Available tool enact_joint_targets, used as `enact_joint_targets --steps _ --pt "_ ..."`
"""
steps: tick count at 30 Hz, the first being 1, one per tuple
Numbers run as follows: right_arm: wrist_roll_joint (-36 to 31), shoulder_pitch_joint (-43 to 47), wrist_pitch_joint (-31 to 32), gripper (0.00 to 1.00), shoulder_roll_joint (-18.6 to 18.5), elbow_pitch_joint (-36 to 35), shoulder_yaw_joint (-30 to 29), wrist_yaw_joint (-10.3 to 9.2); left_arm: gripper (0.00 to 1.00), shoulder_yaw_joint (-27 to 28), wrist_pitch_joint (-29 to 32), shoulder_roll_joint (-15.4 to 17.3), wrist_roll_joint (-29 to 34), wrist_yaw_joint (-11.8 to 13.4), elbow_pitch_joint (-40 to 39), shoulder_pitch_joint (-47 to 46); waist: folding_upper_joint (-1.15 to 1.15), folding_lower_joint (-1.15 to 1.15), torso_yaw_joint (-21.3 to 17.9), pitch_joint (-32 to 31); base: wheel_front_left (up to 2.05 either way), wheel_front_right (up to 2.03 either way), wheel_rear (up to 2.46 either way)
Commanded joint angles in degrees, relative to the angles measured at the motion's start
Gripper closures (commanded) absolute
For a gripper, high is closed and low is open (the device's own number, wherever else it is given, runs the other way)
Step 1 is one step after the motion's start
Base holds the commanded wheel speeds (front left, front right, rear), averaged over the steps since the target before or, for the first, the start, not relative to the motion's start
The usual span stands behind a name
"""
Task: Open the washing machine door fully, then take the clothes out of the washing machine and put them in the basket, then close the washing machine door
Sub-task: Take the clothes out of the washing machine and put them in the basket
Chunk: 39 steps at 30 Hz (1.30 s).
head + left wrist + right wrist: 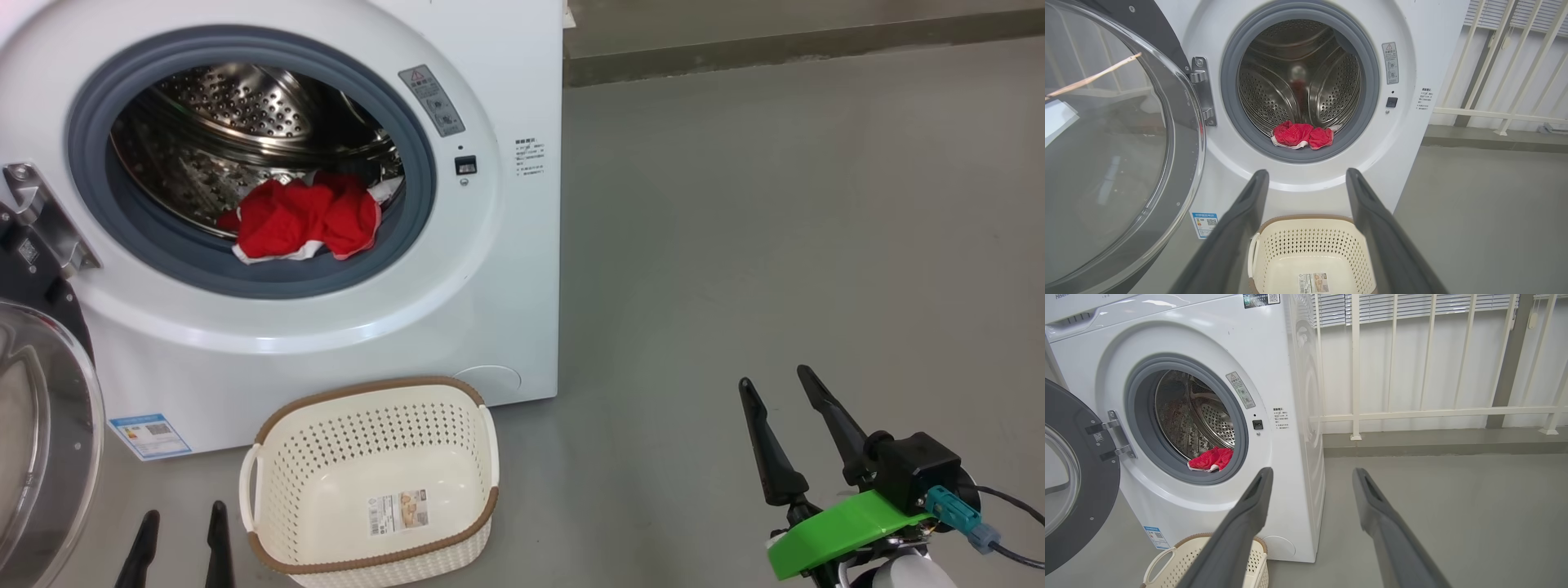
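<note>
The white washing machine (506, 269) stands with its round door (41, 441) swung wide to the left; the glass bowl faces me in the left wrist view (1106, 134). Red clothes (306, 216) with white edges lie at the drum's front lip, also seen as clothes (1302, 135) and clothes (1210, 459). The cream basket (371, 482) sits empty on the floor before the machine. My left gripper (184, 518) is open low at the basket's left. My right gripper (775, 388) is open over bare floor, far right of the machine.
Grey concrete floor (775, 229) spreads to the right of the machine. A white railing (1412, 412) with blinds behind runs along a raised kerb at the back. The open door takes up the space at the left.
</note>
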Motion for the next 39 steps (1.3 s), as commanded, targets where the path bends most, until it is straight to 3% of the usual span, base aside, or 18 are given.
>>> enact_joint_targets --steps 1,15,26,39 --pt "-0.42 -1.04 -0.37 0.00 0.05 -1.17 1.25 0.37 0.00 2.12 -0.69 0.40 0.84 0.75 -0.99 -1.95 0.00 0.00 0.08 0.08 0.20 -0.20 0.00" --pt "-0.52 -1.16 -0.37 0.00 0.03 -1.03 1.72 0.37 0.00 2.80 -0.69 0.14 1.39 1.80 -0.16 -2.81 0.00 0.00 0.49 0.79 1.18 -1.18 0.00" --pt "-0.27 -1.65 -0.37 0.00 -0.05 -0.67 1.78 0.37 0.00 2.59 -0.69 -0.23 0.28 0.58 -0.57 -3.28 0.00 0.00 0.65 1.23 1.65 -1.64 -0.01" --pt "-0.11 -1.72 -0.37 0.00 -0.02 -0.62 1.89 0.37 0.00 2.63 -0.69 -0.53 0.40 0.83 -0.66 -2.95 0.00 0.00 0.51 1.05 0.21 -0.21 0.00"
